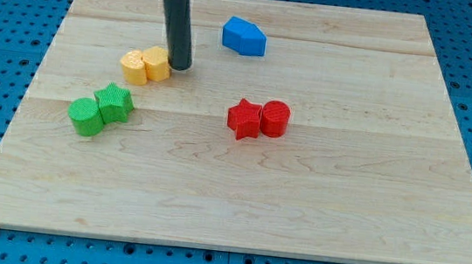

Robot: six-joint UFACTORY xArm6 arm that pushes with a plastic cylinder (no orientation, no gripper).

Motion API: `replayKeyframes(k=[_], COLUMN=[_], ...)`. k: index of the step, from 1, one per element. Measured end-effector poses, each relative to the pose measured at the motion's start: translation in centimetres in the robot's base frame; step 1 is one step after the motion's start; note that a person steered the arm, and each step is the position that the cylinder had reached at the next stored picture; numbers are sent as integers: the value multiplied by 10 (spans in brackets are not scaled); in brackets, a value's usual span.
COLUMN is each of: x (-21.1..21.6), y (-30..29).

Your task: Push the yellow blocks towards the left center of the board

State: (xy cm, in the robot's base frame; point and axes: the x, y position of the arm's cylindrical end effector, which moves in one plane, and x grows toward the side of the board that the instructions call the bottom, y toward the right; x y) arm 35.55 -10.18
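Note:
Two yellow blocks sit side by side in the upper left part of the wooden board [316, 202]: a rounded one [134, 67] on the left and a hexagonal one [157, 62] on the right, touching each other. My tip [179, 66] stands right against the right side of the hexagonal yellow block. The dark rod rises from there to the view's top edge.
A green cylinder [86, 116] and a green star [115, 102] touch each other below and left of the yellow pair. A red star [243, 119] and a red cylinder [275, 118] sit near the middle. Two blue blocks lie near the top.

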Motion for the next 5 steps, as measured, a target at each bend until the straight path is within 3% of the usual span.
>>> replayKeyframes(k=[2, 5], x=[25, -10], y=[-44, -70])
